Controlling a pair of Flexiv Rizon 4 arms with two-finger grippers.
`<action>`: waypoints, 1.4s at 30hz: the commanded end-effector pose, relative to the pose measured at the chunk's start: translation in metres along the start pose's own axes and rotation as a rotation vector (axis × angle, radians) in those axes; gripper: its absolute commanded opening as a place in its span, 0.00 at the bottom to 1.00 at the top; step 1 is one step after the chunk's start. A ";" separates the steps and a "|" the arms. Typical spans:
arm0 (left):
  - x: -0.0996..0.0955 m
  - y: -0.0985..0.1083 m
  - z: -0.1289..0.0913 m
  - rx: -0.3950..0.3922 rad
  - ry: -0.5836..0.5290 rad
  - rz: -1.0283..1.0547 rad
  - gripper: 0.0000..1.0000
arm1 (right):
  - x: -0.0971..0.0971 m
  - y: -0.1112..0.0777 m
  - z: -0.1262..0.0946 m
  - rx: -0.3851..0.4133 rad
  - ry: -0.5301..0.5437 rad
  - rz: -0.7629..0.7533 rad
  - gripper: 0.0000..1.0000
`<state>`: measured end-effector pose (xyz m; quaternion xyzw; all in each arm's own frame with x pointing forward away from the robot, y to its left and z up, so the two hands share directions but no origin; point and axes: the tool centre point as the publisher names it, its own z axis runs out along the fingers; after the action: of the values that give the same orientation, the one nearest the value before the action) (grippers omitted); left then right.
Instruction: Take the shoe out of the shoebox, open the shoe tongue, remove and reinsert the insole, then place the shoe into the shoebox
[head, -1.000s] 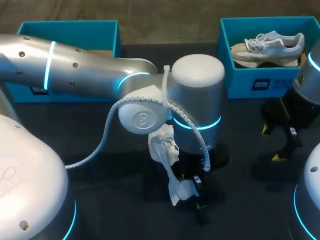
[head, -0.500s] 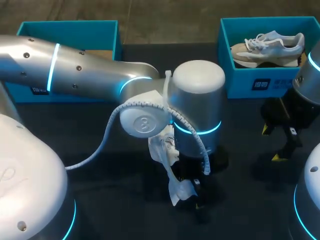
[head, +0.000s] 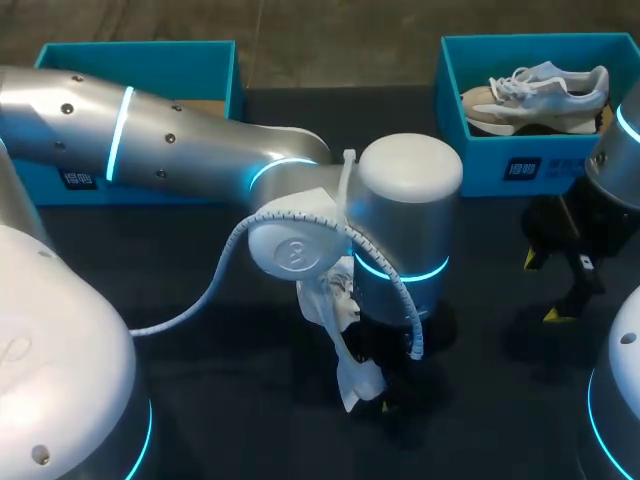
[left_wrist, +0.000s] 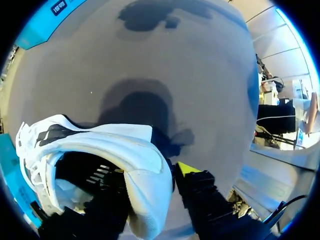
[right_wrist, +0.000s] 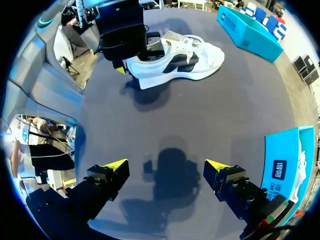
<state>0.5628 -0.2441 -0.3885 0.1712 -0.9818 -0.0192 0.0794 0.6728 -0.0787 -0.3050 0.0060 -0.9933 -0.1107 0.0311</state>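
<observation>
- The head view is dim: the dark table (head: 200, 330) takes up most light, while cyan rings glow on the left arm (head: 180, 140).
- A soft sheen lies on that arm's silver shell.
- The right gripper (right_wrist: 165, 167) casts a compact shadow just beneath itself, so light falls from overhead.
- The shoe (left_wrist: 142, 170) is brightly lit, with its shadow on the table ahead.

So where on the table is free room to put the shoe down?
Bare table lies between the left pincer, which is closing on the shoe, and the open right pincer, in front of the right box. Another patch lies between the shoe and the left arm's base. Around the shoe it is mostly bare.
</observation>
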 end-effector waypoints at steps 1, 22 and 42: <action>-0.004 -0.001 0.008 -0.001 0.003 -0.017 0.00 | 0.001 0.000 0.000 0.002 -0.002 0.001 1.00; -0.054 0.004 -0.058 0.099 -0.022 0.054 0.00 | 0.001 0.000 0.000 0.002 -0.002 0.001 1.00; -0.135 0.021 -0.163 0.058 -0.062 0.242 0.00 | 0.001 0.000 0.000 0.002 -0.002 0.001 1.00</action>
<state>0.6987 -0.1943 -0.2842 0.0443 -0.9976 0.0059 0.0527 0.6728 -0.0787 -0.3050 0.0060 -0.9934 -0.1107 0.0311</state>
